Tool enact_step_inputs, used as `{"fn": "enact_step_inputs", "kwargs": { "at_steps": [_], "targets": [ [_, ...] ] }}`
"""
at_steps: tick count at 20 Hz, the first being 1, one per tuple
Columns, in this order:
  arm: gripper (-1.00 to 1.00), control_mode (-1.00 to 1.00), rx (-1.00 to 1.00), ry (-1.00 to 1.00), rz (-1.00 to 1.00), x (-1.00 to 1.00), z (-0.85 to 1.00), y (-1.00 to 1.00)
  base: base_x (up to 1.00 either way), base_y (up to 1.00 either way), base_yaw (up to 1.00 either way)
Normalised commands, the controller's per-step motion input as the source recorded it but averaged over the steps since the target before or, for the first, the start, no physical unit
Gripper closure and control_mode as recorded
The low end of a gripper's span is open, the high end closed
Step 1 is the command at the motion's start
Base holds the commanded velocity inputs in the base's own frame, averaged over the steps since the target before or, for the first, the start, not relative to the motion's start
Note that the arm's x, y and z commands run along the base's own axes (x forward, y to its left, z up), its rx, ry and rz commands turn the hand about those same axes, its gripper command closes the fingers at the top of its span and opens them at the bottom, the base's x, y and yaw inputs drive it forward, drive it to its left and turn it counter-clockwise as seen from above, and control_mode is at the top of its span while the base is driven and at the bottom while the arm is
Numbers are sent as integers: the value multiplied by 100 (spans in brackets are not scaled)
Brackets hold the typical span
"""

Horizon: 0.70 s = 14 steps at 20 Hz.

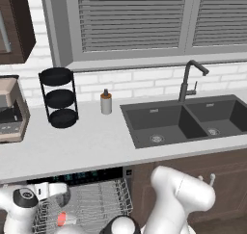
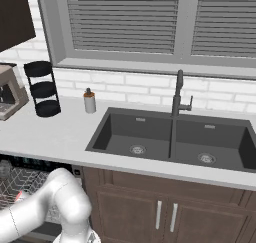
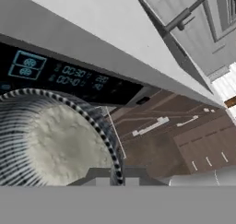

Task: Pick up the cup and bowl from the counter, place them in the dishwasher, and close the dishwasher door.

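Note:
The grey bowl (image 3: 50, 140) fills the left of the hand view, its speckled inside facing the camera. My gripper (image 3: 115, 176) is shut on its rim. Just behind the bowl runs the dishwasher's black control strip (image 3: 69, 75) with its bluish display, under the counter (image 3: 92, 25). From the left base view, my gripper (image 1: 57, 192) holds the bowl low over the left part of the white wire rack (image 1: 96, 199) of the open dishwasher. The cup (image 1: 61, 219) shows as a red patch in that rack. The dishwasher door is partly in view.
On the counter (image 1: 91, 141) stand a black tiered rack (image 1: 59, 97), a bottle with a dark cap (image 1: 106, 102) and a coffee machine (image 1: 10, 110). The dark double sink (image 1: 185, 120) with its faucet (image 1: 189, 79) lies to the right. Brown cabinets (image 2: 165, 207) sit beside the dishwasher.

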Motion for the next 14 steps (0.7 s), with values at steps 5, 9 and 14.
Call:
{"fn": "enact_step_inputs", "kwargs": {
  "at_steps": [5, 9, 14],
  "targets": [
    [100, -100, -25, -12, 0, -6, -87, 22, 0, 0, 0],
    [100, -100, -1, -2, 0, 26, -65, -2, 0, 0, 0],
    [100, -100, 17, 9, 0, 45, -59, -10, 0, 0, 0]
  ]
}}
